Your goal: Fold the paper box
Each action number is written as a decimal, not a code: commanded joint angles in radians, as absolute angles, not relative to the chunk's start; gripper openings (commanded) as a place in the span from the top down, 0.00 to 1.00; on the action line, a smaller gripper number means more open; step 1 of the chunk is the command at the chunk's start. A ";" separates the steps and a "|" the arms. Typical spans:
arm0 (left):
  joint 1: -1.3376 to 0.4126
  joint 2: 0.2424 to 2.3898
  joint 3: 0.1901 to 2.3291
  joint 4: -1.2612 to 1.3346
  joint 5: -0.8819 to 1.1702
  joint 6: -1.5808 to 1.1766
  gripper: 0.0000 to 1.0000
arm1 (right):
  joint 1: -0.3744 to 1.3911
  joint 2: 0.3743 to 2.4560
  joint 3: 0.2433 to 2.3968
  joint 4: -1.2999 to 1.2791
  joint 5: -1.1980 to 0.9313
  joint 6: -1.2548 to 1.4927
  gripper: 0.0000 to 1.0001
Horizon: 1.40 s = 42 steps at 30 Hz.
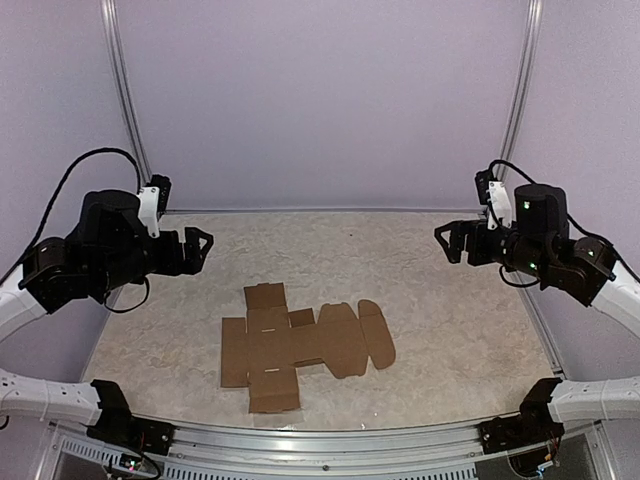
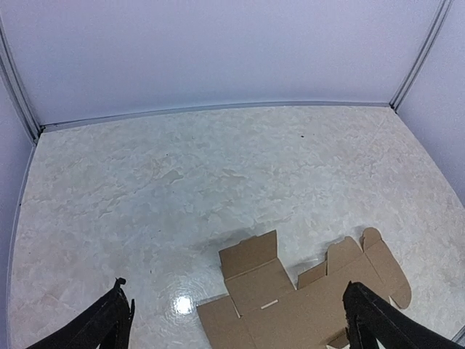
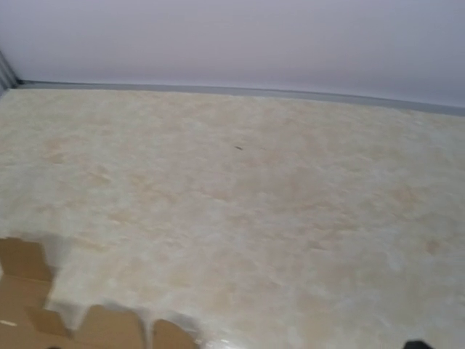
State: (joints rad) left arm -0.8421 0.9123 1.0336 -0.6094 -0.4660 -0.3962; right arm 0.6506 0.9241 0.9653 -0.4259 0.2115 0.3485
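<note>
1. The arm bases [image 1: 118,418] stand nearest, at the table's [image 1: 450,310] front corners.
2. Just beyond them the box [image 1: 300,345] lies flat and unfolded on the table. It is near the front edge, roughly midway between the arms, and nothing touches it.
3. The left gripper [image 1: 203,247] hovers well to the box's left, fingers spread wide and empty. The right gripper [image 1: 447,240] mirrors it on the right, also spread and empty.
4. The box looks light and thin, with stiffish panels that should bend along the creases. Lying flush, it will probably slide when pushed and be hard to get a finger under.
5. A good hold is likely the free edge of the rounded flap [image 1: 378,335] on the right. The other gripper could pin the middle panel [image 1: 268,350].
</note>
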 commanded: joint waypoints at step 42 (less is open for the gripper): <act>-0.495 1.075 0.490 -0.235 0.225 -0.857 0.04 | 0.657 1.095 0.940 -0.507 0.076 0.295 0.00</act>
State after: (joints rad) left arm -0.5152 1.0523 0.5388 -0.3218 0.1257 -0.8127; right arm 0.6510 1.0966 0.9405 -0.5243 0.0933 0.3038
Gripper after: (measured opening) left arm 0.969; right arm 0.995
